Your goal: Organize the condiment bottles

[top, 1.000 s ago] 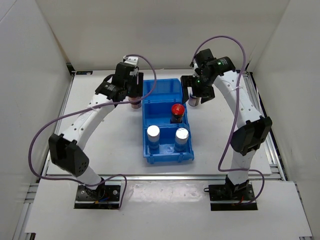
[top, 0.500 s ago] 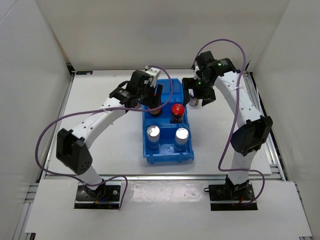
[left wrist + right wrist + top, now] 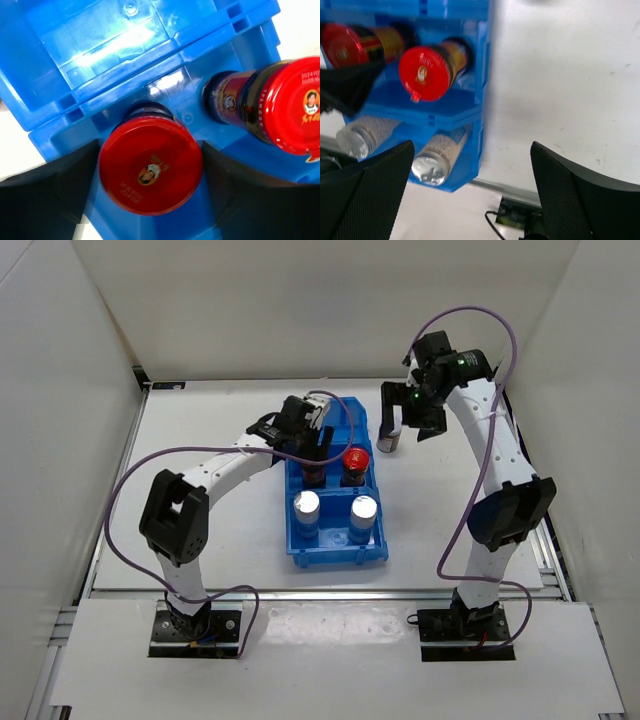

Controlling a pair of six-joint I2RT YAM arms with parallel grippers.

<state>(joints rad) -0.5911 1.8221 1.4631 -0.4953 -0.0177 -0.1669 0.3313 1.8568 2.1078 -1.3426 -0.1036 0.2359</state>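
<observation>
Step in hand: judged to be the set-down of a red-capped bottle (image 3: 150,172) in the middle compartment of the blue bin (image 3: 100,45).

Left gripper (image 3: 152,150): the jaws flank the cap closely on both sides with no gap visible. It cannot be told whether they are clamped or just slackened.

Bottle position: directly between the jaws, upright, with its body down inside the compartment. Whether the base is seated on the bin floor is hidden by the cap.

Neighbour: the second red-capped bottle (image 3: 292,107) stands in the same compartment, just beyond one jaw, so that jaw sits between the two caps.

Release procedure:
- Confirm the base is down before withdrawing.
- Open only far enough to clear the cap, because the jaw on the neighbour's side has little room.
- Withdraw straight up along the bottle's axis, with no sideways sweep.

Risk: opening too wide or lifting at an angle could tip either bottle.

Appearance: a cylindrical body with dark contents and a label band at the shoulder. The glossy round red cap carries a small printed portrait and fine lettering.

Other stock: two silver-topped bottles (image 3: 306,504) (image 3: 364,508) stand in the compartment on the arm-base side of the left gripper.

Right gripper (image 3: 470,150): the jaws are spread wide with nothing between them, above the table (image 3: 200,490) beside the bin. A short bottle (image 3: 388,442) stands just beneath it; its lid is too small to make out.
</observation>
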